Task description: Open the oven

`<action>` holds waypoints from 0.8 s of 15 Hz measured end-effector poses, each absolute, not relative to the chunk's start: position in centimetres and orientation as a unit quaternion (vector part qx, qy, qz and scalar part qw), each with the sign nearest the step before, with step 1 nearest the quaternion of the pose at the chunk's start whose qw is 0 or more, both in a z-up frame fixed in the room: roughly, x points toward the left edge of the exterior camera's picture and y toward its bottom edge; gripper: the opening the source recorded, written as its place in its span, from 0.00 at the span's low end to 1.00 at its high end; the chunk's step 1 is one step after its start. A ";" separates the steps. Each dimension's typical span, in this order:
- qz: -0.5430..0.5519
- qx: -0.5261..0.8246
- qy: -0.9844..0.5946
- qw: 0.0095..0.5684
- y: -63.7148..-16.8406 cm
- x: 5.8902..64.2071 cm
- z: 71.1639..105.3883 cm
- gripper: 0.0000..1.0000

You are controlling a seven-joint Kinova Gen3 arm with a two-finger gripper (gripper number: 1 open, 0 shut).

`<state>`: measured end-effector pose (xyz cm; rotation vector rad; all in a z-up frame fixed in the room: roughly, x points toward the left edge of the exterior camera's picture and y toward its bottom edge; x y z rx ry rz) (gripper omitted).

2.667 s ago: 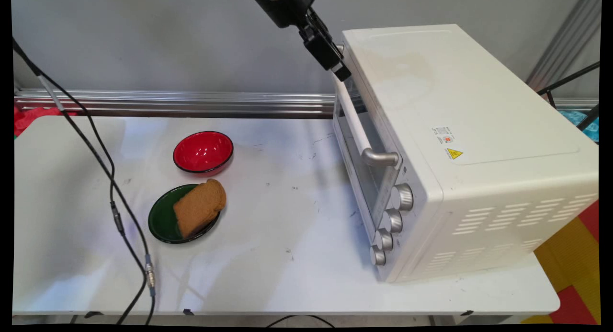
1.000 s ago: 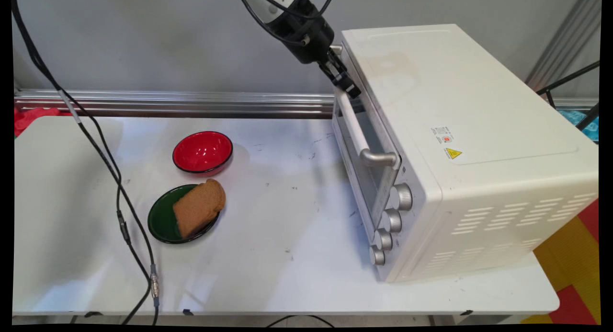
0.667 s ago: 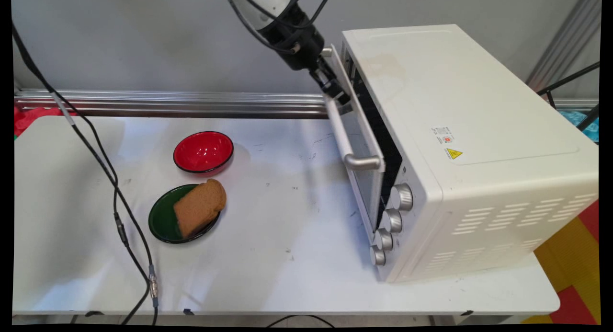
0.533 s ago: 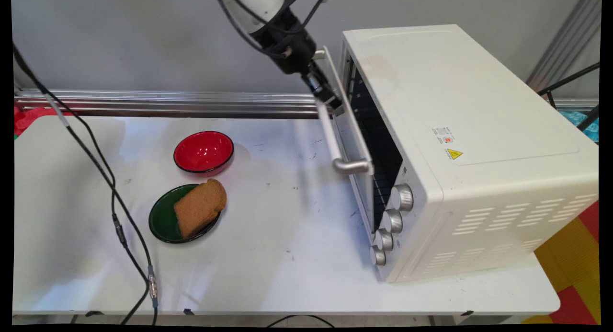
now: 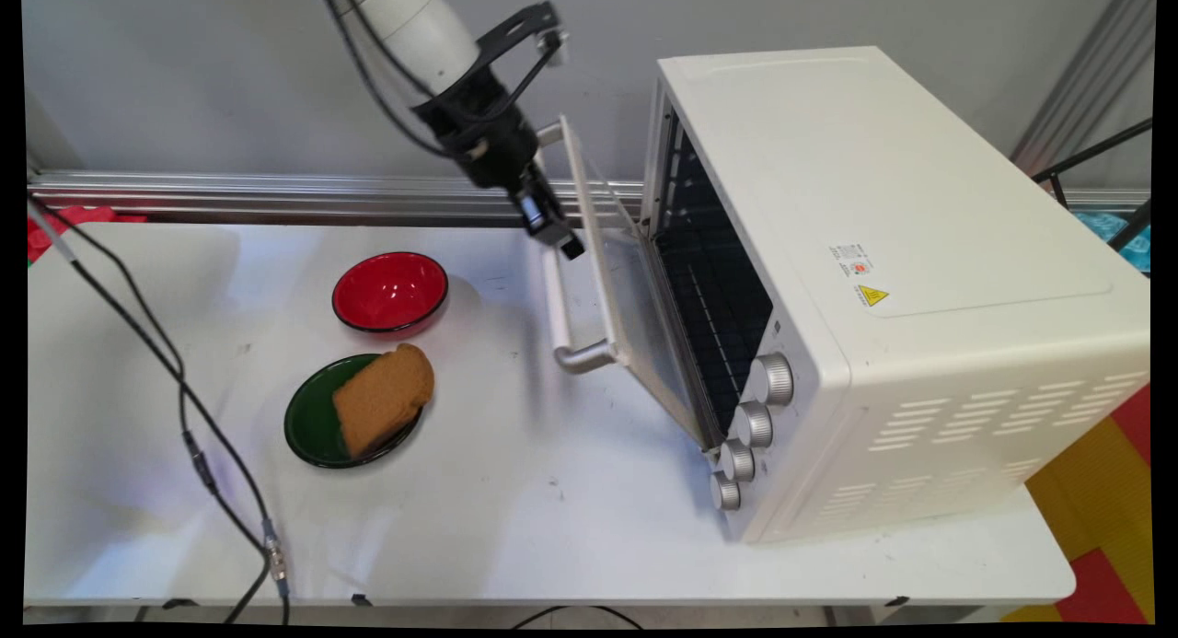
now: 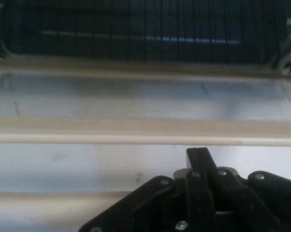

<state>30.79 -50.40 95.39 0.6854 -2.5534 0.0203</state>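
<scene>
My end effector [image 5: 563, 242] is on the oven's handle [image 5: 558, 293], can't tell if it's pinched; door [image 5: 615, 288] about halfway down, bread [image 5: 382, 399] on its green plate [image 5: 308, 426].

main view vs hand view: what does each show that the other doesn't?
Main only: red bowl, green plate carrying bread, oven knobs.
Hand only: a close look through the open doorway at the rack.
Both: pincer at the handle of the half-open oven door.
</scene>
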 end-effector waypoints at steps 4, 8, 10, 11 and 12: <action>0.007 0.249 -0.939 0.237 -49.3 32.4 93.2 0.00; 0.013 0.245 -0.941 0.235 -48.6 33.7 91.1 0.00; 0.016 0.242 -0.941 0.236 -48.2 34.5 90.1 0.00; 0.018 0.240 -0.941 0.237 -48.0 34.9 89.6 0.00; 0.020 0.237 -0.941 0.239 -47.9 35.2 89.2 0.00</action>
